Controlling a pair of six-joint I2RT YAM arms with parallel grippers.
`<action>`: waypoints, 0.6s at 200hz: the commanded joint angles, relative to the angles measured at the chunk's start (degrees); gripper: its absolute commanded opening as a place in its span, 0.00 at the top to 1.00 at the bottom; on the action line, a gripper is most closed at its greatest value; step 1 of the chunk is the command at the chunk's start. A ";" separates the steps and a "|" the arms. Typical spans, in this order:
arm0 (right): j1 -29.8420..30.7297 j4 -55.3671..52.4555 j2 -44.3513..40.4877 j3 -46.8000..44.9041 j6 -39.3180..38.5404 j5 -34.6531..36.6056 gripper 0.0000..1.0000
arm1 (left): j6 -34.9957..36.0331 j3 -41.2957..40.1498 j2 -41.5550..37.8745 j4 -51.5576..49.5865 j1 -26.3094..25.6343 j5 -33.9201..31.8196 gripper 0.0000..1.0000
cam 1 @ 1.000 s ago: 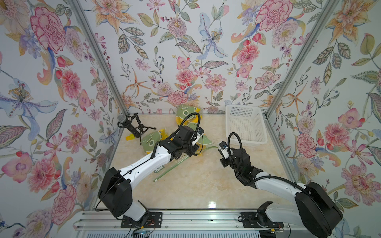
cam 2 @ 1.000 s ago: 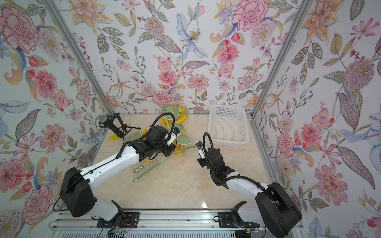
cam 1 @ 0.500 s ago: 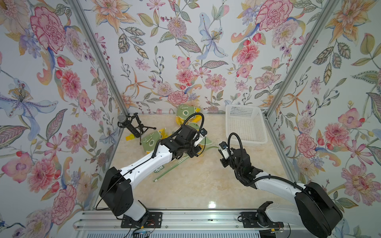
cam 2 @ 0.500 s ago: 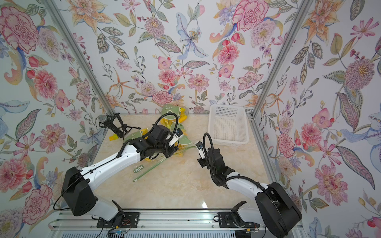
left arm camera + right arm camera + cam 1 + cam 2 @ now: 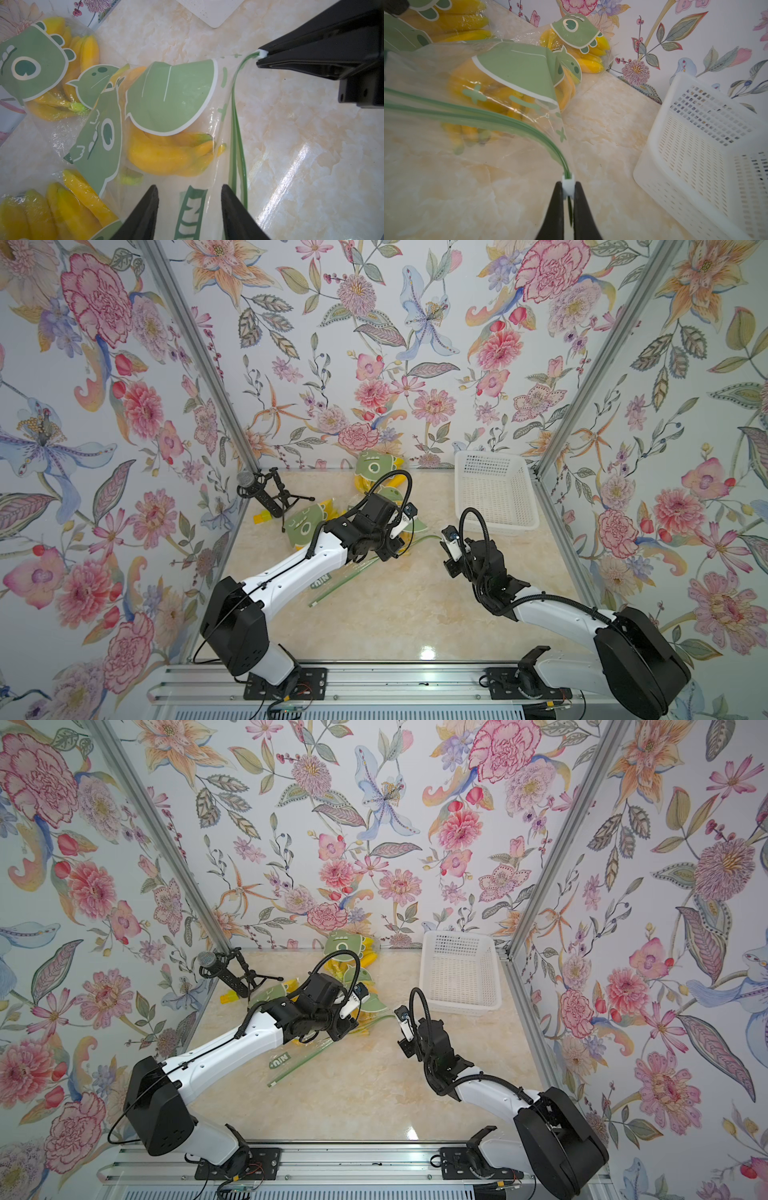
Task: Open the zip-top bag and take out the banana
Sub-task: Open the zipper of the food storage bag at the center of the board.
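Note:
A clear zip-top bag (image 5: 170, 97) with green dinosaur print lies on the marble floor, with a bunch of yellow bananas (image 5: 162, 158) inside. My right gripper (image 5: 568, 186) is shut on the white zipper slider (image 5: 568, 182) at the end of the green zip track (image 5: 349, 576). The track's green lines spread apart away from the slider. My left gripper (image 5: 189, 187) hangs open just above the bag's clear plastic by the "NIU" print, with nothing between its fingers. In both top views the left gripper (image 5: 390, 551) (image 5: 340, 1031) covers the bag's middle, and the right gripper (image 5: 444, 540) (image 5: 398, 1018) sits at its right end.
Two more dinosaur bags of bananas lie nearby: one at the back wall (image 5: 376, 466) and one to the left (image 5: 305, 522). A white mesh basket (image 5: 490, 456) stands at the back right. A black microphone on a small tripod (image 5: 266, 493) stands at the back left.
My left arm has shifted slightly to the right over the bag. The right gripper has stayed still, pinching the slider.

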 commanded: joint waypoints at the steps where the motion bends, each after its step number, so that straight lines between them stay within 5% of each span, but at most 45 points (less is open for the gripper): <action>1: 0.08 1.37 0.31 0.11 -0.70 1.00 0.97 | 0.45 -0.48 -2.63 -1.09 -0.90 1.99 0.47; 68: 0.49 1.30 0.67 0.34 -0.96 1.36 0.97 | 0.98 -1.04 -0.50 -2.23 -1.52 0.71 0.47; 120: 0.79 1.37 0.60 0.16 -1.14 1.89 0.97 | 0.84 -1.12 1.12 -3.06 -1.53 -0.46 0.60</action>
